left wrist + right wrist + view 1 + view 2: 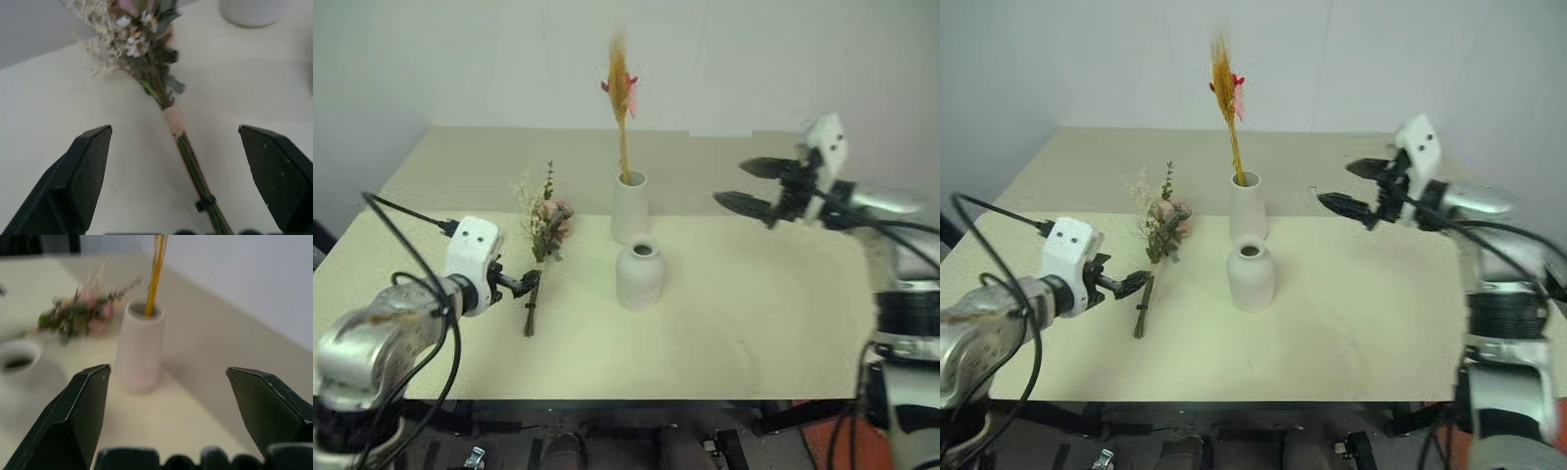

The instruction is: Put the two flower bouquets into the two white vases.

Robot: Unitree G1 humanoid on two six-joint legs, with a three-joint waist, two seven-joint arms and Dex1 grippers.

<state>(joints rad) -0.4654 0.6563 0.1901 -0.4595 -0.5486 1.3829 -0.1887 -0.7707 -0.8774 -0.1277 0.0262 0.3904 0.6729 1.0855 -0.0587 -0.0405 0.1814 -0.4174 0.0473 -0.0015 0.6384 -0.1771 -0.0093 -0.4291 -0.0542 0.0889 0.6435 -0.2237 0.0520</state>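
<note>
From your head cameras, you see the thin bunch with the yellow plume [622, 98] standing upright in the taller vase [628, 207] at mid counter [754, 323], with the shorter rounded vase [639, 273] empty just in front of it. The full rose bunch [543, 230] lies flat on the counter to the left of both vases, stems toward you. Your left pincer [530, 286] sits low at those stems, fingers apart; your right pincer [744, 186] hangs in the air to the right of the vases, fingers spread, holding nothing. In your left wrist view, the rose bunch's stems run between the 2 open fingers [83, 171]. In your right wrist view, the taller vase stands between the 2 spread fingers [73, 426], farther off.
</note>
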